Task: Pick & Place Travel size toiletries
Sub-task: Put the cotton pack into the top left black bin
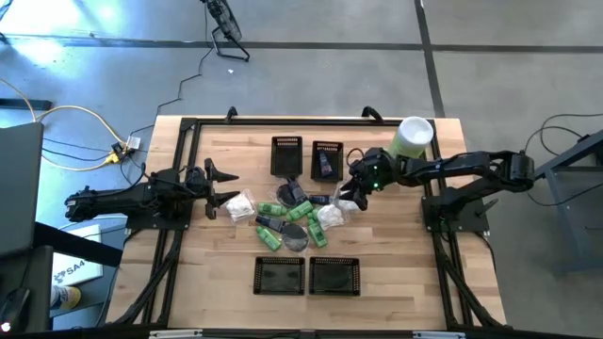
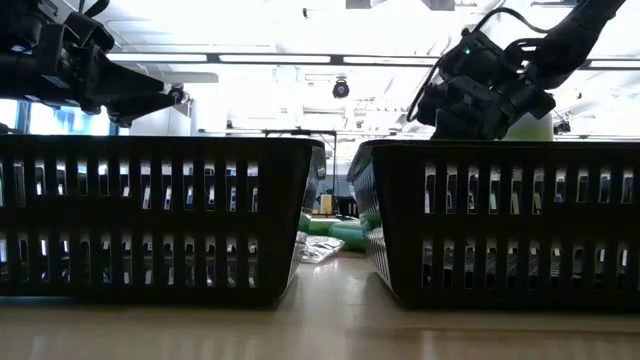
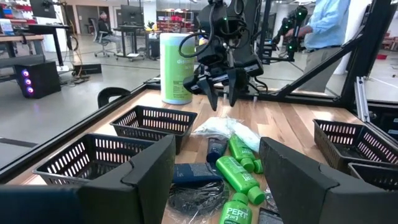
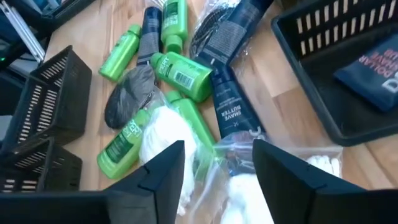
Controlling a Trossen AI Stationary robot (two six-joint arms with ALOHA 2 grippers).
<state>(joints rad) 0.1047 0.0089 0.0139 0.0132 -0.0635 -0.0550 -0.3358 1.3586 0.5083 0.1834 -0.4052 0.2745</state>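
The travel size toiletries (image 1: 292,215) lie in a pile at the table's middle: bright green bottles (image 4: 180,68), dark blue tubes (image 4: 229,102), white packets (image 4: 165,134), a clear-wrapped bit (image 4: 233,158) and a grey disc (image 4: 130,93). My right gripper (image 4: 217,146) hangs open, tilted down, above the pile's right end (image 3: 217,127), and nothing is between its fingers. My left gripper (image 3: 217,180) stands open and level at the pile's left side (image 1: 222,188), also with nothing between its fingers.
Two black mesh baskets stand at the far side; the right one (image 1: 327,160) holds a dark blue packet (image 4: 373,62), and the left one (image 1: 286,155) is beside it. Two more baskets (image 1: 280,275) (image 1: 334,276) stand near the front. A pale-green cylinder (image 1: 413,138) stands far right. A person (image 3: 323,31) stands beyond the table.
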